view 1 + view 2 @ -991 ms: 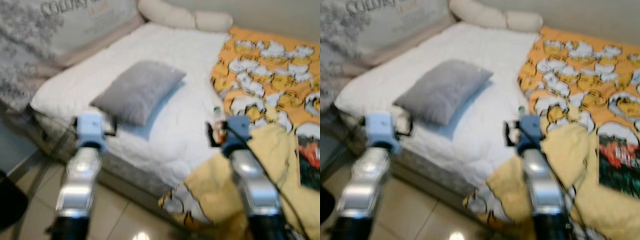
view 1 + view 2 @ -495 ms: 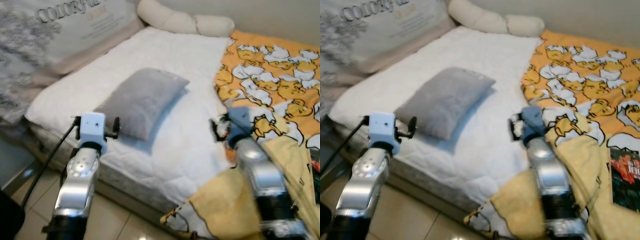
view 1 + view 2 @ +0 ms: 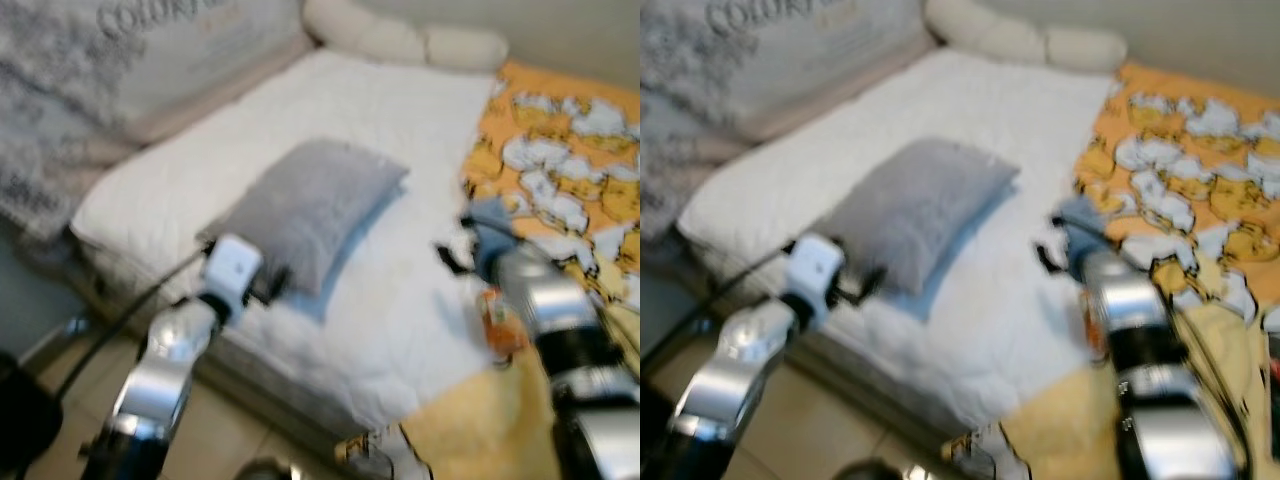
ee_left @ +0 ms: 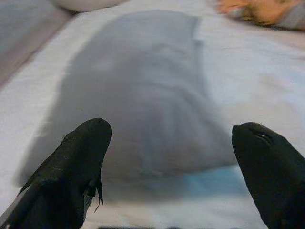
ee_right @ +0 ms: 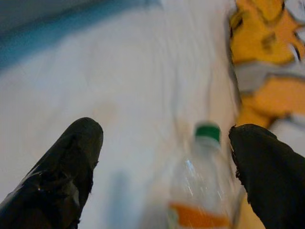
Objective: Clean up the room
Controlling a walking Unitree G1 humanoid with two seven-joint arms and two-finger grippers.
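Note:
A grey pillow (image 3: 310, 205) lies on the white mattress (image 3: 390, 110). My left gripper (image 3: 265, 283) is at the pillow's near end. In the left wrist view the gripper (image 4: 169, 131) is open, with the pillow (image 4: 143, 90) straight ahead between its fingers. A clear bottle (image 3: 497, 320) with a green cap and orange label lies on the mattress by the blanket's edge, beside my right forearm. My right gripper (image 5: 167, 133) is open just above the bottle (image 5: 202, 186), and nothing is gripped.
An orange cartoon-print blanket (image 3: 570, 150) covers the bed's right side, and a yellow blanket (image 3: 480, 430) hangs over the near edge. A large lettered cushion (image 3: 150, 50) and cream bolsters (image 3: 400, 40) line the head. Tiled floor (image 3: 60, 350) lies at the lower left.
The whole view has shifted and blurred. My left arm has reached forward to the pillow's near end. My right gripper now slants forward over the bottle.

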